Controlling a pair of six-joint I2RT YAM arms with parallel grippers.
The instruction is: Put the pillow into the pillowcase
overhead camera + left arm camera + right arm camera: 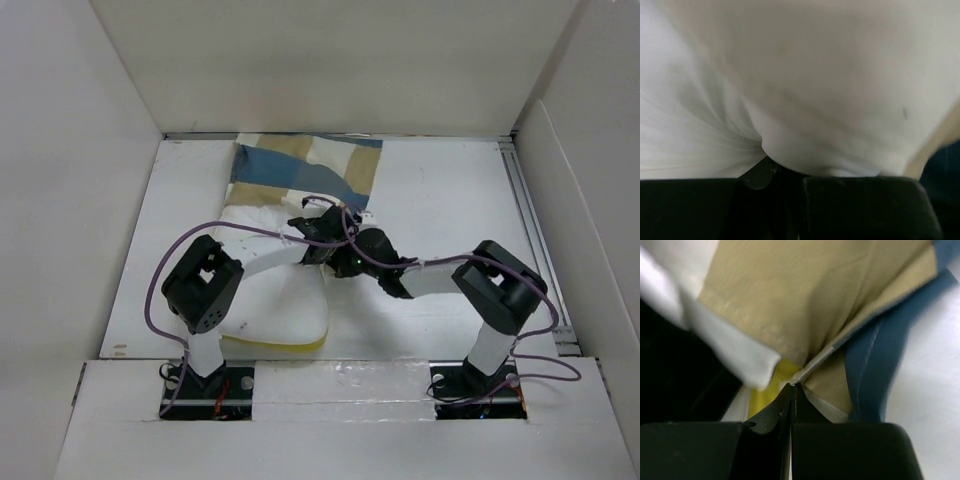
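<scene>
The white pillow [272, 312] with a yellow piped edge lies at the near left of the table. Its far end meets the blue, tan and cream checked pillowcase [300, 168] at the back. Both grippers meet at that junction. My left gripper [306, 228] is shut on a bunched fold of the pillow [805, 90]; in the left wrist view the gripper [786, 172] is pressed into the white fabric. My right gripper [343, 240] is shut on the edge of the pillowcase [790, 300]. The right gripper [792, 386] pinches that hem beside the pillow's yellow piping [765, 392].
White walls [90, 200] enclose the table on three sides. A metal rail [528, 225] runs along the right edge. Purple cables [155, 290] loop beside the left arm and over the grippers. Bare tabletop [450, 200] lies right of the pillowcase.
</scene>
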